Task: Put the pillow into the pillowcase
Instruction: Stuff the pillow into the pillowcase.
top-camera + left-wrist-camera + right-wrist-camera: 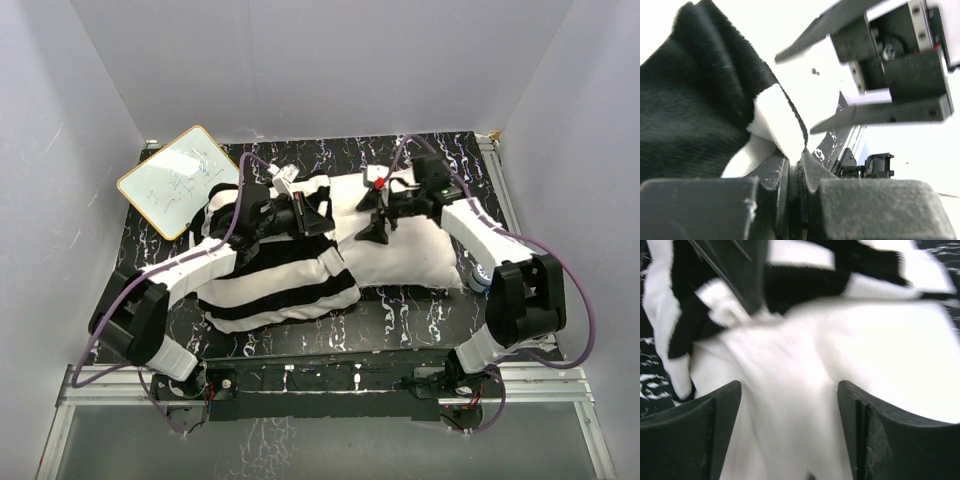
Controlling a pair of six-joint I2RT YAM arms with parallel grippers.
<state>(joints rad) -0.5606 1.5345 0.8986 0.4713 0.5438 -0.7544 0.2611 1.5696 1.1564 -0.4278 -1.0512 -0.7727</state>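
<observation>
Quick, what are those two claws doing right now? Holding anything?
Left gripper: closed, pinching an edge of the pillowcase.
Right gripper: open, fingers spread just above the pillow, holding nothing.

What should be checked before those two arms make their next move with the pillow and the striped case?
1. Grip on the case: ok. The left fingers are shut on the pillowcase edge.
2. Other arm ready: ok. The right fingers are open above the pillow.
3. Pillow fully inside: not ok. Its right part lies outside the pillowcase.
4. Opening held wide enough: cannot tell. The arms hide it from above.
5. Right fingers touching the pillow: cannot tell.
</observation>
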